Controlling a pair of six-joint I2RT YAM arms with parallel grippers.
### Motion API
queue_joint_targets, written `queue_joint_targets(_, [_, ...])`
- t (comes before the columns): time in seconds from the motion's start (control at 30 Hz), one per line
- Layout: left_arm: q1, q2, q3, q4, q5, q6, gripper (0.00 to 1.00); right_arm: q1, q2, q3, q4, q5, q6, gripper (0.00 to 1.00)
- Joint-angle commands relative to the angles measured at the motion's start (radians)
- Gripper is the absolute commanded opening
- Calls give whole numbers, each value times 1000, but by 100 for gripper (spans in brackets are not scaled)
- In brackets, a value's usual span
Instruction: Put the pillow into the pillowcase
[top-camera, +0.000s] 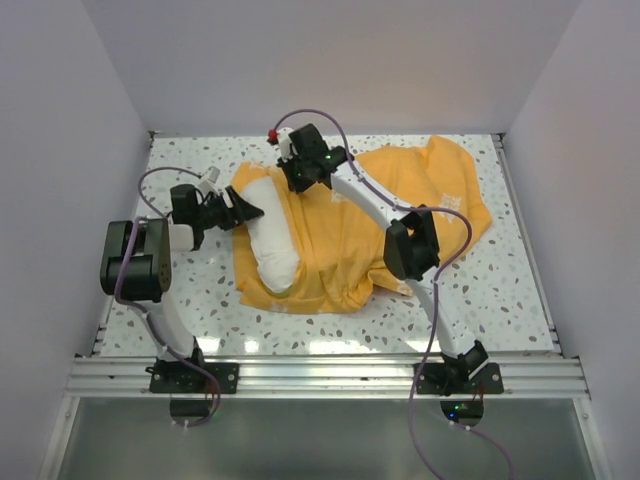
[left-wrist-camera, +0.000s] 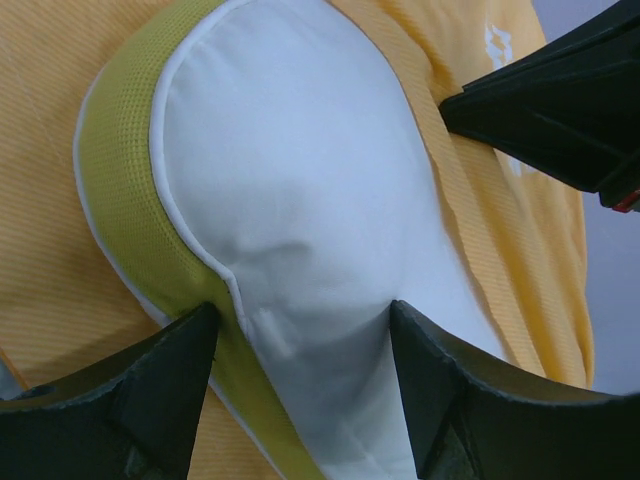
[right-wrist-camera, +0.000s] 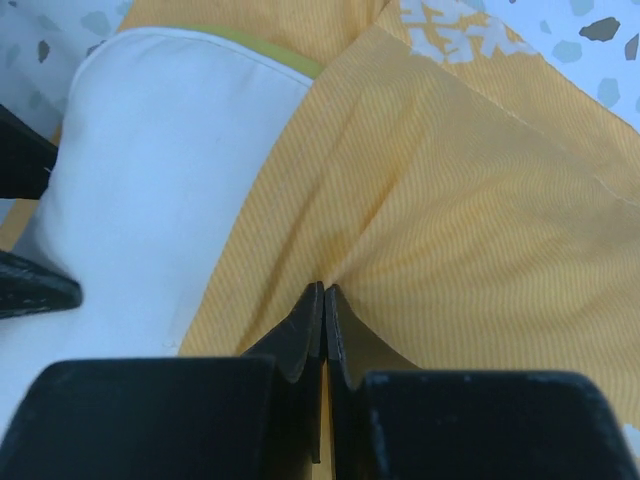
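Note:
The cream-white pillow (top-camera: 270, 240) lies on the left of the table, its right side tucked into the orange pillowcase (top-camera: 400, 210). My left gripper (top-camera: 248, 212) is open and straddles the pillow's bare upper-left end. In the left wrist view the pillow (left-wrist-camera: 290, 170) bulges between the wide fingers (left-wrist-camera: 170, 380), and its yellow-green strip (left-wrist-camera: 120, 190) runs under the left one. My right gripper (right-wrist-camera: 324, 287) is shut on a pinch of pillowcase (right-wrist-camera: 470, 230) cloth right beside the pillow (right-wrist-camera: 150, 170), at the case's opening edge. The right gripper (top-camera: 297, 182) reaches in from the far side.
The speckled table (top-camera: 500, 290) is boxed in by white walls at the back and both sides. An aluminium rail (top-camera: 330, 375) runs along the near edge by the arm bases. The pillowcase spreads toward the back right corner, with white print (right-wrist-camera: 460, 30) on it.

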Motion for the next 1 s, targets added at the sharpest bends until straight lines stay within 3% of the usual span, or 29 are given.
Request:
queue_joint_targets(0.0, [-27, 47, 22, 217, 49, -129, 71, 8, -118, -7, 95, -135, 29, 0])
queue_joint_targets(0.07, [-49, 57, 25, 255, 54, -151, 67, 11, -141, -15, 103, -178, 50, 0])
queue_joint_targets(0.23, [-119, 67, 25, 418, 132, -287, 26, 42, -202, -67, 132, -440, 174, 0])
queue_joint_targets(0.37, [-194, 95, 16, 820, 163, -557, 0, 125, -315, -180, 266, -626, 337, 0])
queue_joint_targets(0.5, [-213, 207, 23, 1112, 151, -899, 0, 206, -463, -306, 420, -652, 543, 0])
queue_joint_targets(0.53, [-213, 222, 20, 1183, 151, -929, 0, 208, -474, -331, 437, -645, 605, 0])
queue_joint_targets(0.63, [-216, 222, -6, 1132, 147, -910, 0, 217, -519, -383, 528, -614, 698, 0])
queue_joint_targets(0.83, [-236, 270, 15, 1240, 166, -1008, 0, 283, -553, -434, 636, -565, 875, 0])
queue_joint_targets(0.9, [-233, 268, 52, 1318, 183, -1088, 0, 287, -563, -446, 618, -566, 885, 0])
queue_joint_targets(0.97, [-218, 232, 57, 1406, 193, -1134, 0, 228, -557, -380, 536, -525, 744, 0])
